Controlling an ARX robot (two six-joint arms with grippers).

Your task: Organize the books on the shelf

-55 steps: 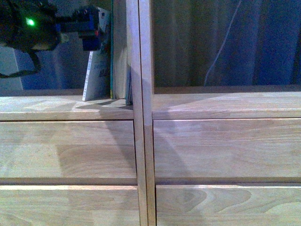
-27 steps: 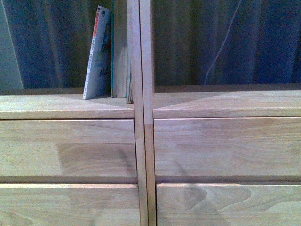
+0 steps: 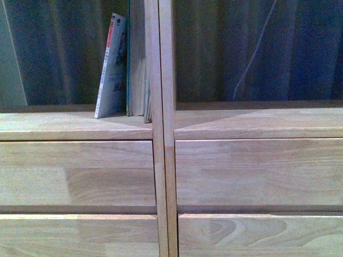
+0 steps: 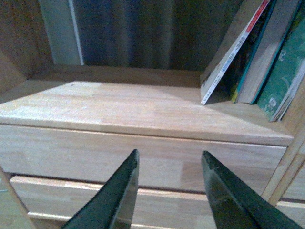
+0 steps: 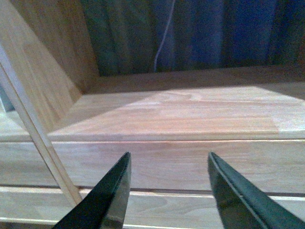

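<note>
The light-wood shelf (image 3: 163, 160) fills the front view, with two columns split by a central post. In its left compartment a thin white book (image 3: 111, 69) leans right against thicker teal books (image 3: 138, 75) that stand beside the post. No gripper appears in the front view. The left wrist view has my left gripper (image 4: 169, 160) open and empty in front of a drawer front, below the board where the white book (image 4: 233, 52) and teal books (image 4: 283, 76) stand. My right gripper (image 5: 167, 162) is open and empty before the right compartment's board (image 5: 190, 114).
Dark blue curtains (image 3: 241, 48) hang behind the backless frame, with a thin pale cord (image 3: 254, 45) running down them. Plain drawer fronts (image 3: 252, 171) sit below both boards. The left compartment's side wall (image 4: 14, 62) stands at its outer edge.
One second ago my left arm and gripper were up at the white book in the left compartment. They left the front view by half a second ago. The camera view has shifted slightly.
</note>
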